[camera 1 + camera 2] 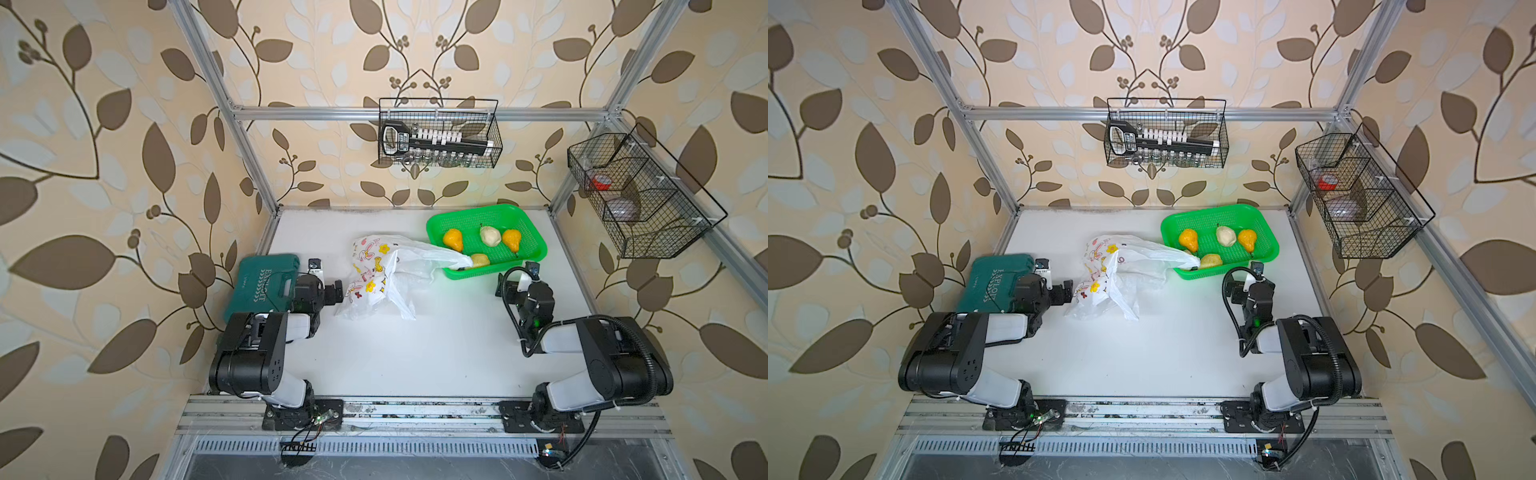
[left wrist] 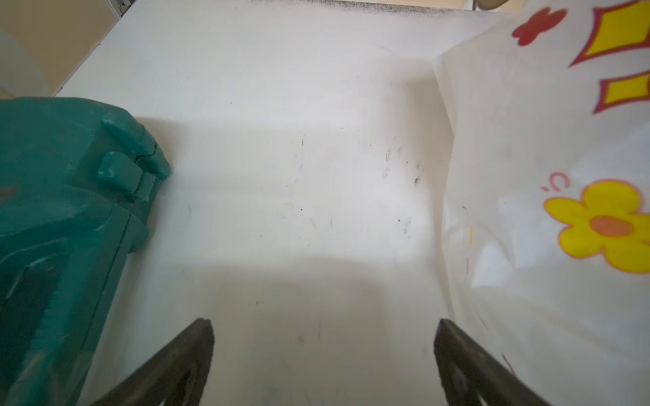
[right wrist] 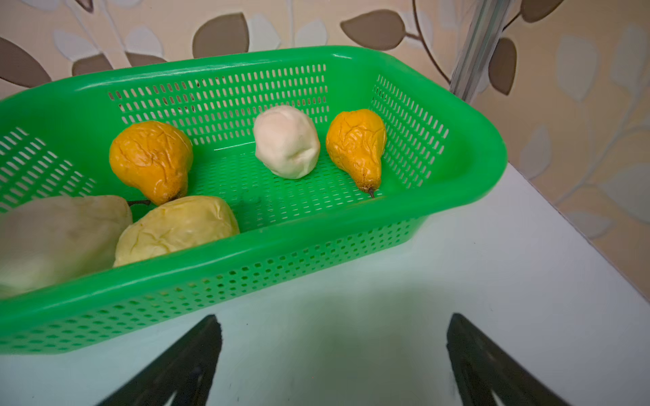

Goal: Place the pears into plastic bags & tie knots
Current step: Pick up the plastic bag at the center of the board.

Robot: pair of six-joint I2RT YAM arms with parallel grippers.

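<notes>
Several pears lie in a green perforated basket (image 1: 528,224) at the back right: two orange ones (image 1: 453,240) (image 3: 357,144), a cream one (image 1: 489,235), a pale yellow one (image 3: 176,228) and a large greenish-white one. The plastic bag (image 1: 382,270), translucent white with rabbits and yellow flowers, lies crumpled mid-table. One end of it drapes over the basket's near-left rim (image 3: 52,239). No knots are in view. My left gripper (image 2: 324,321) is open and empty, between a tool case and the bag (image 2: 545,175). My right gripper (image 3: 334,320) is open and empty just in front of the basket (image 3: 316,253).
A dark green tool case (image 1: 262,286) lies at the table's left edge, close beside my left arm. Two black wire baskets hang on the frame, one on the back wall (image 1: 440,133) and one at the right (image 1: 640,195). An aluminium post (image 3: 482,45) stands behind the basket.
</notes>
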